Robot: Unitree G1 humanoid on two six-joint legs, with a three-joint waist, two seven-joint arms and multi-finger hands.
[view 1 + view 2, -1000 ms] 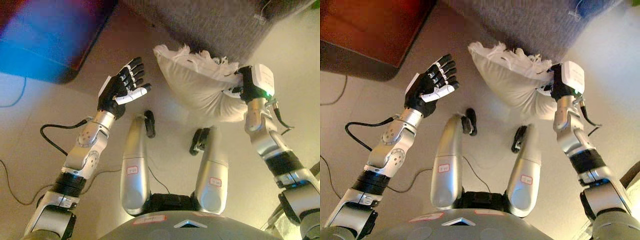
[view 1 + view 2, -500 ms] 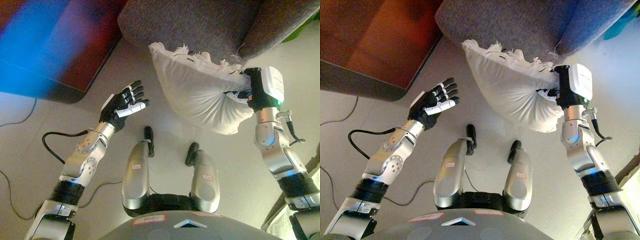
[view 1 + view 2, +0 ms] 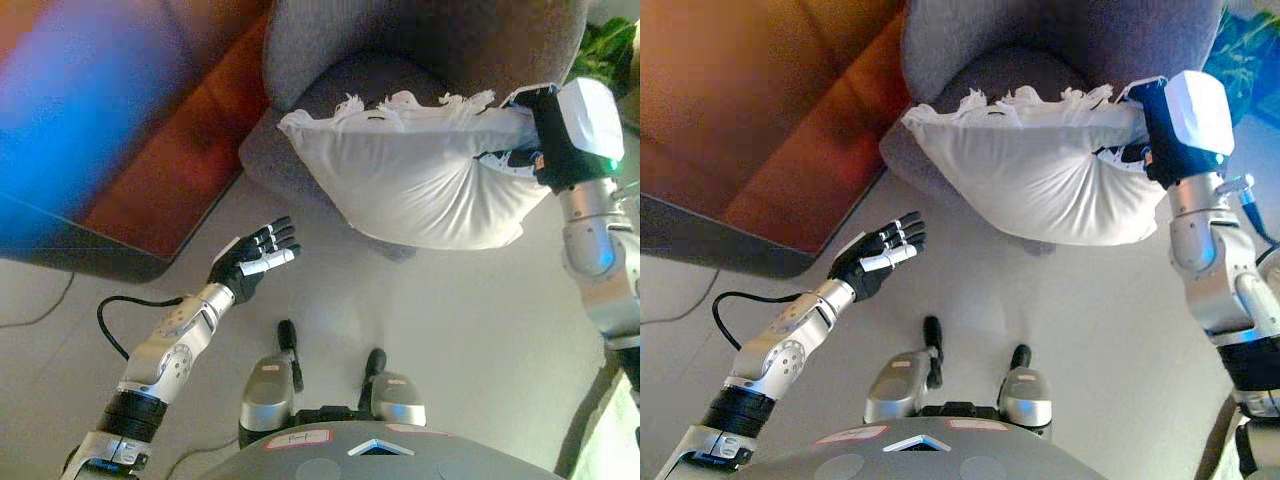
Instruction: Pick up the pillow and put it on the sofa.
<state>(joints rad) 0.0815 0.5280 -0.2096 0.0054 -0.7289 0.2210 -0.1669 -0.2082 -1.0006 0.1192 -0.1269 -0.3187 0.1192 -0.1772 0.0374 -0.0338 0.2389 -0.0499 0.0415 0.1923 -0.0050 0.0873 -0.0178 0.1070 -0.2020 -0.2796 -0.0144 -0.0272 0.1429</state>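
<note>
A white pillow [image 3: 415, 175] with a frilled upper edge hangs in the air in front of a grey sofa chair [image 3: 400, 50]. My right hand [image 3: 525, 140] is shut on the pillow's right end and holds it up over the seat's front edge. The pillow's left end droops free. My left hand [image 3: 252, 262] is open, palm inward, low at the left, apart from the pillow and over the floor.
A dark red-brown piece of furniture [image 3: 770, 140] fills the upper left beside the sofa chair. Pale floor [image 3: 470, 320] spreads below. A green plant [image 3: 605, 40] shows at the top right corner.
The view has risen, so the sofa seat now shows. My right hand has carried the pillow up and forward to the seat's front. My left hand stays open.
</note>
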